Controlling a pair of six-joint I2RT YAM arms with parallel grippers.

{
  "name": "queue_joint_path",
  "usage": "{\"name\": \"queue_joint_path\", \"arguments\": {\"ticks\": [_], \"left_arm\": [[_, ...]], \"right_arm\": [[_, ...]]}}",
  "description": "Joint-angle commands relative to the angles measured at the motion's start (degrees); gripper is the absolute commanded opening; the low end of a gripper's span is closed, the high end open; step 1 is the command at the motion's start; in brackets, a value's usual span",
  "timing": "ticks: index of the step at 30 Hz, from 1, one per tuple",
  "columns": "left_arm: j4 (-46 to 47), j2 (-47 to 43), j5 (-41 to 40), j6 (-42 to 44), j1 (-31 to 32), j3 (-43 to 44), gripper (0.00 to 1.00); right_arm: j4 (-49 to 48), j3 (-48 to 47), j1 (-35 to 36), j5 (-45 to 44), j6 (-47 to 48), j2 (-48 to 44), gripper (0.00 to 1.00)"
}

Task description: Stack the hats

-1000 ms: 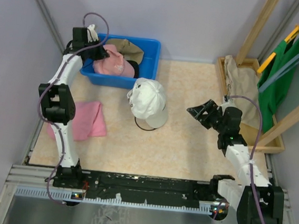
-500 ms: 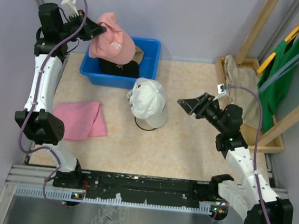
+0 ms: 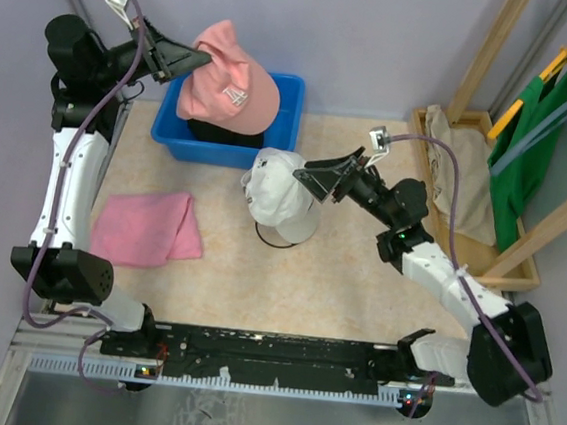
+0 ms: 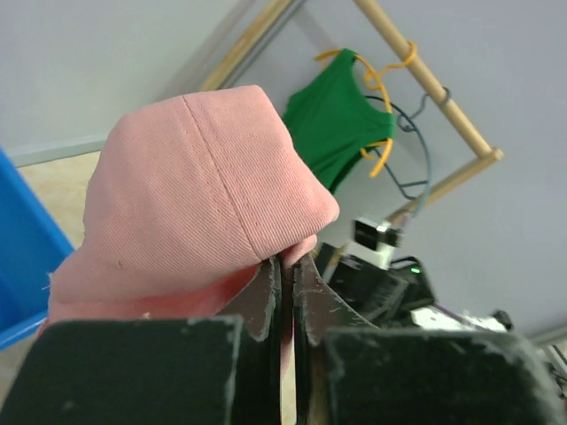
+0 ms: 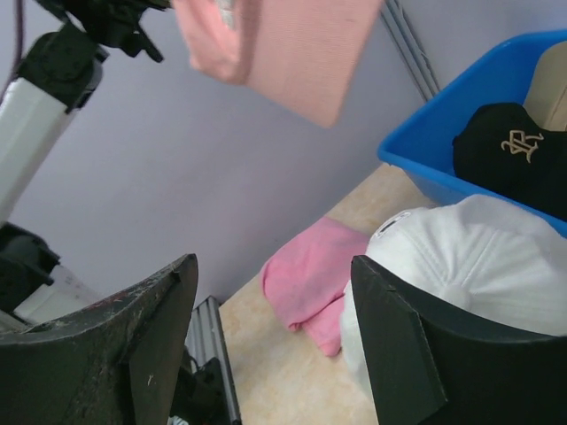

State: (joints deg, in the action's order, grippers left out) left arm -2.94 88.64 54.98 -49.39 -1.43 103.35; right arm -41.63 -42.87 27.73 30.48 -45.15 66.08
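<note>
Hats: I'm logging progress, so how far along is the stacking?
Nothing stacked yet: the white hat bears no other. In hand: the left gripper holds the pink hat above the blue bin. Left: the black hat, lying in the bin.

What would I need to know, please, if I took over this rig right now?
Left end effector: shut on the pink hat, holding it in the air above the blue bin.
Right end effector: open and empty, beside the white hat, which sits on the table.
The black hat lies in the bin. The tan hat shows only an edge behind it.
Done: nothing is stacked yet.
Left: probably set pink on white, then add black and tan.
</note>
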Motion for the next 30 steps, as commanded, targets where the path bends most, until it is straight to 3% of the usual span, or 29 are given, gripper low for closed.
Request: {"name": "queue_joint_path", "arguments": {"ticks": [1, 11, 30], "left_arm": [[7.06, -3.97, 3.51, -7.68, 0.57, -0.86, 0.0], [10.3, -9.99, 3.63, -10.7, 0.97, -7.64, 0.0], [13.04, -12.28, 3.77, -13.34, 1.62, -10.87, 0.0]], "right_arm": [[-16.65, -1.86, 1.39, -1.6, -0.42, 6.47, 0.69], [-37.86, -3.66, 2.74, -2.76, -7.02, 15.56, 0.69], [-42.06, -12.36, 6.96, -3.12, -9.39, 25.41, 0.71]]}}
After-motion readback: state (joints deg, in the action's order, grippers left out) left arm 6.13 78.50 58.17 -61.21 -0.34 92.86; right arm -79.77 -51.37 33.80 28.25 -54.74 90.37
